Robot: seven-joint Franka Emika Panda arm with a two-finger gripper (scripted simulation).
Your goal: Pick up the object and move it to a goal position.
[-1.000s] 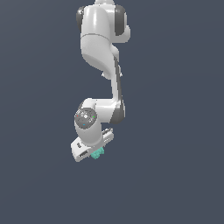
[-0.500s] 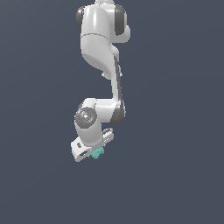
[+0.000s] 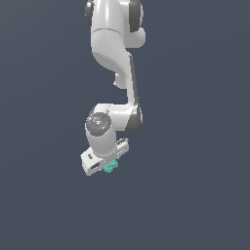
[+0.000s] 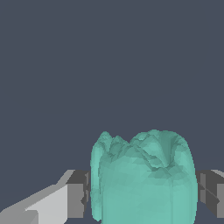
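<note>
The object [image 3: 111, 167], a small teal-green lump with uneven bumps, sits under the white hand of my gripper [image 3: 106, 166] in the exterior view, a little below that picture's middle. In the wrist view the object [image 4: 144, 179] fills the gap between the two dark fingertips [image 4: 78, 194], and both pads lie against its sides. The gripper is shut on the object. No goal marker shows in either view.
The white arm [image 3: 114, 58] reaches down from the top of the exterior view to the wrist [image 3: 100, 124]. Everything around it is a plain dark grey-blue ground with no other objects or edges in sight.
</note>
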